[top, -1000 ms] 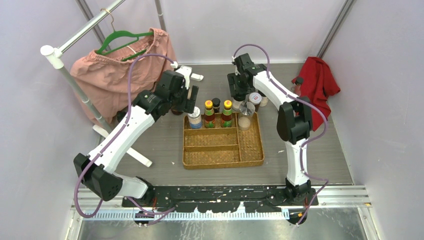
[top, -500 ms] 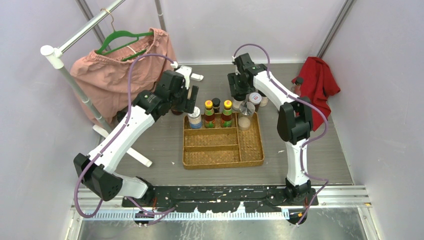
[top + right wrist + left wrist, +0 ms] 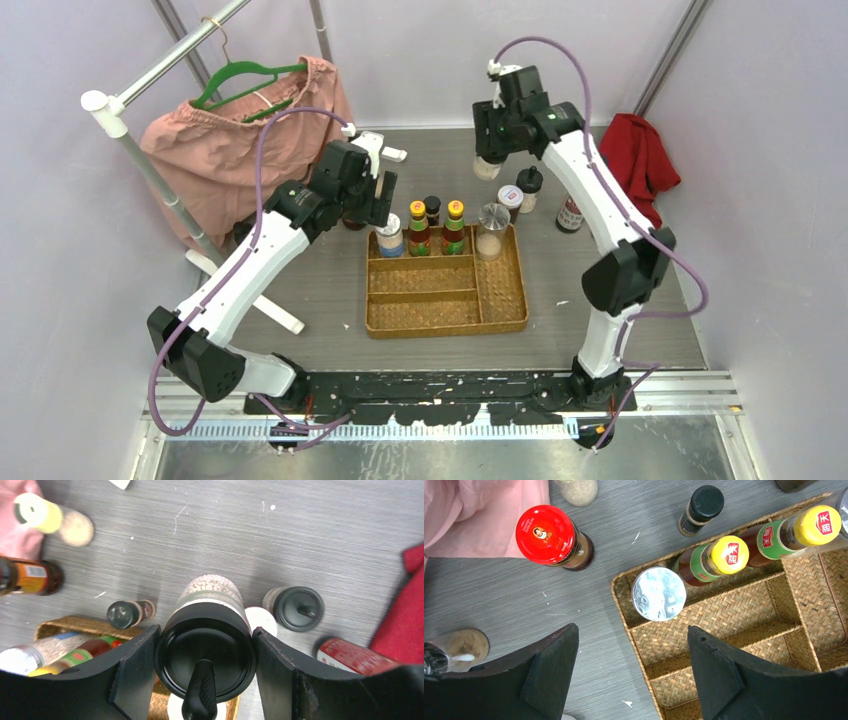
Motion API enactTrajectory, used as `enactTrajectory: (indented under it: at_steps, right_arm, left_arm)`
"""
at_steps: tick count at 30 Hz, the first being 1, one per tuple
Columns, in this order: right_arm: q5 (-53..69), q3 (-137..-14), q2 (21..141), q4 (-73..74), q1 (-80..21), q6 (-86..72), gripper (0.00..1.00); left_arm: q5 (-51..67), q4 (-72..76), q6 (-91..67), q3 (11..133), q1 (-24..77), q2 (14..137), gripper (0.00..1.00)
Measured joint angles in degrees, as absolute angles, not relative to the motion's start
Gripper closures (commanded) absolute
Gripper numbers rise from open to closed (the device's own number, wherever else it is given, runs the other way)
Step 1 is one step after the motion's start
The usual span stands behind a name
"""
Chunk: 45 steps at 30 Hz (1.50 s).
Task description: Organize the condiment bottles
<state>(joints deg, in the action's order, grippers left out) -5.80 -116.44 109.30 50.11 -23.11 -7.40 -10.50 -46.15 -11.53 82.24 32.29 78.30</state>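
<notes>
R claw is clenched on a black-lid jar, lifted over the far table, not yet in the tray. L claw is spread & empty over the tray's far-left corner. Far row holds four, e.g. the silver-lid jar; near rows hold nothing. The red-lid jar, black-cap bottle & others wait outside. You're approx a third done.

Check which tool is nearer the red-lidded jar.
Left. The left tool hovers open close beside the red-lidded jar, at the tray's far-left corner. The right tool is beyond the tray's far-right side, gripping a black-capped jar.
</notes>
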Motion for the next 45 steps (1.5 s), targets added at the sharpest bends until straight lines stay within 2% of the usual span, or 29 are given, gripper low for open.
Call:
enactTrajectory:
  at_steps: [12, 23, 30, 36, 45]
  right_arm:
    - [-5.32, -118.41, 89.97, 63.55, -25.74, -6.61, 0.46]
    - [-5.74, -106.08, 82.39, 69.41, -40.56, -7.88, 0.47]
    - [-6.63, -92.16, 79.61, 63.77, -46.87, -10.26, 0.47]
    - [-6.98, -80.62, 74.76, 53.32, -49.93, -11.11, 0.47]
    - [-8.73, -77.76, 75.81, 44.25, -50.43, -10.87, 0.47]
  left_arm:
    - [-10.46, -46.15, -11.55, 82.24, 32.29, 78.30, 0.20]
    - [-10.44, -46.17, -11.55, 82.26, 32.29, 78.30, 0.21]
    - [-10.44, -46.37, -11.53, 82.35, 32.29, 78.30, 0.21]
    - [-10.46, -46.65, -11.53, 82.39, 32.29, 78.30, 0.21]
    - [-10.46, -47.03, -11.55, 82.39, 32.29, 78.28, 0.21]
